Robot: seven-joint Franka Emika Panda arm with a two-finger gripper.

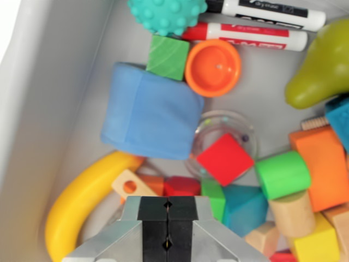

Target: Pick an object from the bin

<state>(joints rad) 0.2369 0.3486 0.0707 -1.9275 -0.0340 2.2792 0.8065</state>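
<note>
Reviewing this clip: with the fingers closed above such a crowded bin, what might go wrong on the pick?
1. The gripper is shut with nothing held; descending like this would likely push blocks, not grasp them.
2. The red block and green block below sit packed together, so opened fingers may lack gaps.
3. The yellow banana nearby is curved and could slip.

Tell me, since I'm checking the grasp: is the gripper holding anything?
No, the gripper is shut with its pads pressed together and nothing between them, above the toys.

Teal spiky ball [166, 15] and black marker [272, 12] run off the far edge; green pear [322, 65] is clipped on the right.
</note>
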